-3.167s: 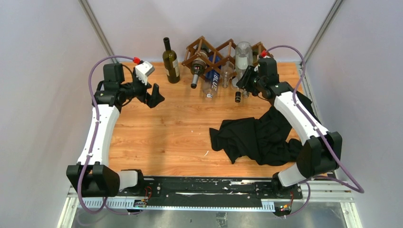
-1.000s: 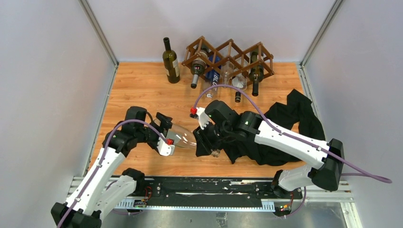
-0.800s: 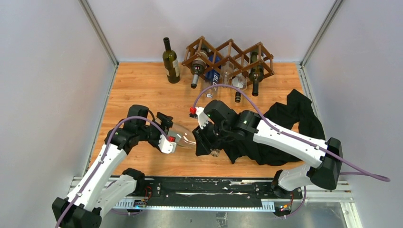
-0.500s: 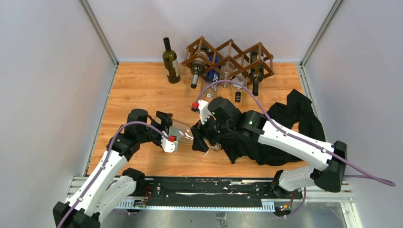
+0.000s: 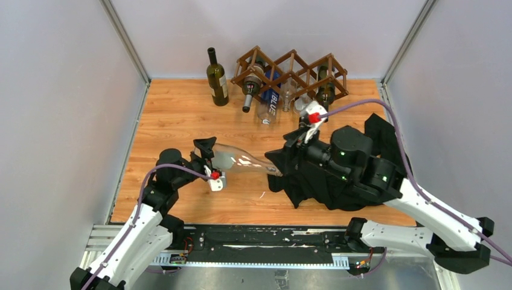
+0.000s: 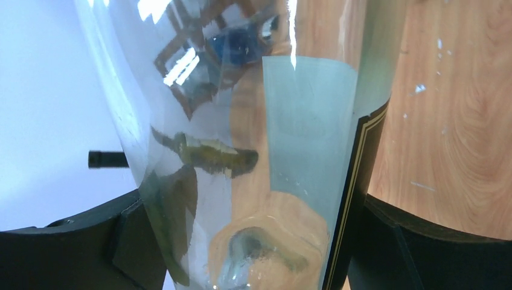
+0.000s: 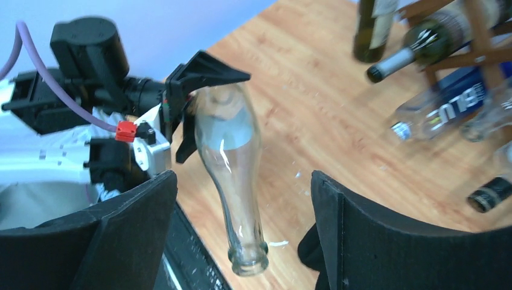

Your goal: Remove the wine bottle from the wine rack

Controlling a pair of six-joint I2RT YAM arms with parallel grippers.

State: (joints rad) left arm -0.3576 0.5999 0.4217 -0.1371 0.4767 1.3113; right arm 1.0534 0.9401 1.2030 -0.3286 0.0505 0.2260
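Note:
A clear glass wine bottle [image 5: 241, 162] lies level above the table, off the wine rack [image 5: 291, 67], neck pointing right. My left gripper [image 5: 209, 162] is shut on its wide body; in the left wrist view the bottle [image 6: 253, 121] fills the span between both black fingers [image 6: 72, 248]. My right gripper [image 5: 284, 158] is open at the bottle's mouth. In the right wrist view the neck [image 7: 244, 235] hangs between the spread fingers [image 7: 362, 235] with a gap on each side. The brown lattice rack [image 7: 477, 36] stands at the back.
A dark green bottle [image 5: 217, 77] stands upright left of the rack. Several bottles lie in the rack, among them a dark one [image 5: 250, 86] and a blue-labelled clear one [image 5: 272, 99]. A black cloth [image 5: 338, 178] lies crumpled under the right arm.
My right gripper has opened, let go of the bottle's neck and drawn back to the right. The left gripper has closed on the bottle's body and carries it alone, slightly farther back.

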